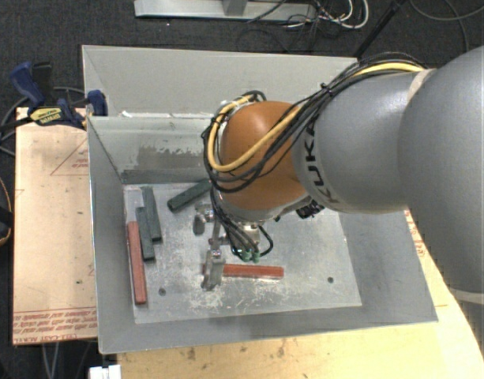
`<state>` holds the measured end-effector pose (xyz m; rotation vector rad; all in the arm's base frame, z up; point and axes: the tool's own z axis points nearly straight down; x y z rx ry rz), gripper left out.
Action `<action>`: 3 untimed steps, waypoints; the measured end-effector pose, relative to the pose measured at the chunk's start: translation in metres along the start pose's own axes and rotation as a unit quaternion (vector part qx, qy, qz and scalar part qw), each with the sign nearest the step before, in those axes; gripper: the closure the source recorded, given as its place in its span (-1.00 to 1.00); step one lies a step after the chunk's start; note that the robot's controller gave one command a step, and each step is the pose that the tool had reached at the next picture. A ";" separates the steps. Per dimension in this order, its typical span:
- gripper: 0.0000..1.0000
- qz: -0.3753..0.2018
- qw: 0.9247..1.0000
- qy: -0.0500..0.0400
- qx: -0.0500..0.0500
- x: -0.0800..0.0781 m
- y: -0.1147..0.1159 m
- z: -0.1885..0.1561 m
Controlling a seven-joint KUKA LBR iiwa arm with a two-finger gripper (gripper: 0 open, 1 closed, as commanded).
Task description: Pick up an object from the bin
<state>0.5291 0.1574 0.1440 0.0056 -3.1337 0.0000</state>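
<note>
My gripper hangs below the arm's orange wrist cover, low over the bin floor near the middle front. Its tip stands at the left end of a short red-brown stick that lies flat and points to the right. I cannot tell whether it touches the stick. A dark grey bar lies at a slant just behind and left of the gripper.
Along the bin's left side lie a long red-brown stick and two dark grey bars, side by side. The arm and its cover hide the back right of the bin floor.
</note>
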 end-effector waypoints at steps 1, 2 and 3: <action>-1.00 -0.028 1.000 -0.001 0.002 -0.013 -0.096 0.078; 1.00 -0.031 1.000 -0.005 -0.001 -0.015 -0.090 0.073; 1.00 -0.106 0.994 -0.010 0.000 -0.022 -0.074 -0.086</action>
